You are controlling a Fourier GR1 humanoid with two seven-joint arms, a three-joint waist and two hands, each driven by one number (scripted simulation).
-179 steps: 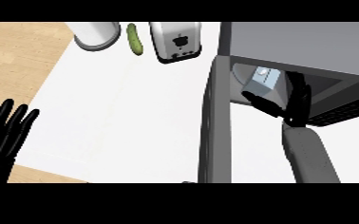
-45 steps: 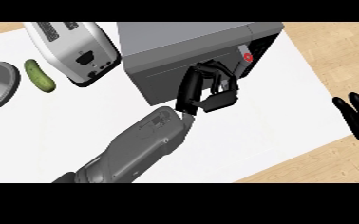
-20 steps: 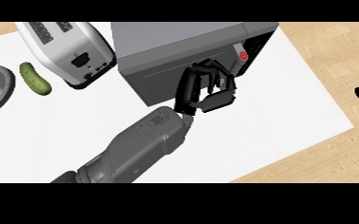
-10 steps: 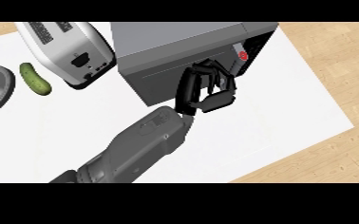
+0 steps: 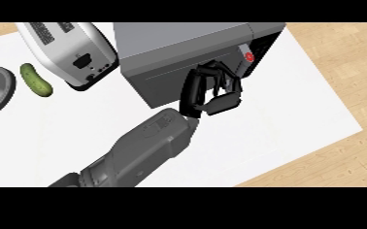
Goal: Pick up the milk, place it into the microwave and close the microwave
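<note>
The left hand (image 5: 211, 93) rested against the door (image 5: 161, 80) of the grey box-shaped microwave (image 5: 179, 43) by the white table's (image 5: 287, 106) far edge, fingers (image 5: 192, 88) curled and holding nothing, apparently pressing the door shut. The milk was hidden, presumably inside.

We read nothing on the microwave (image 5: 179, 53); the toaster's (image 5: 72, 53) printed lines are too small for us.
</note>
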